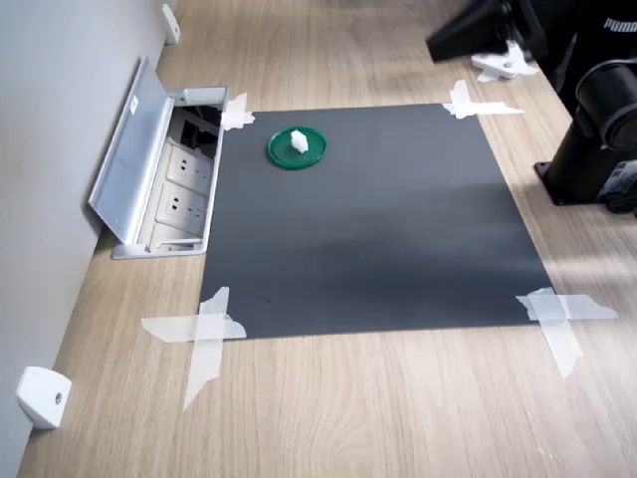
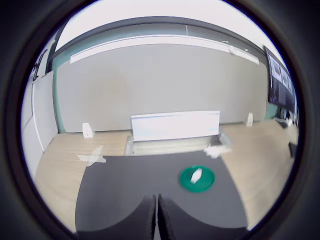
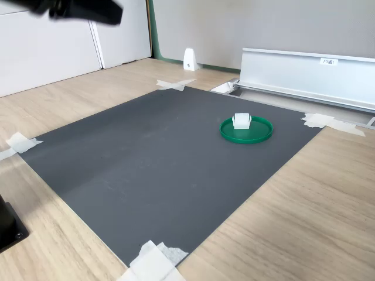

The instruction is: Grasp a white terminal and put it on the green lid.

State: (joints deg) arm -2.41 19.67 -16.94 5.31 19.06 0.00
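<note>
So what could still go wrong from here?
The terminal sits loose on the lid, so a knock to the lid or mat could tip it off. The lid lies near the open socket box, where a bumped terminal might drop. The gripper looks shut and well away.

"PUMA" on black object [image 1: 619, 25], first exterior view's upper right.

The white terminal [image 1: 298, 140] sits on the green lid [image 1: 317, 154], on the mat [image 1: 368, 239].
</note>
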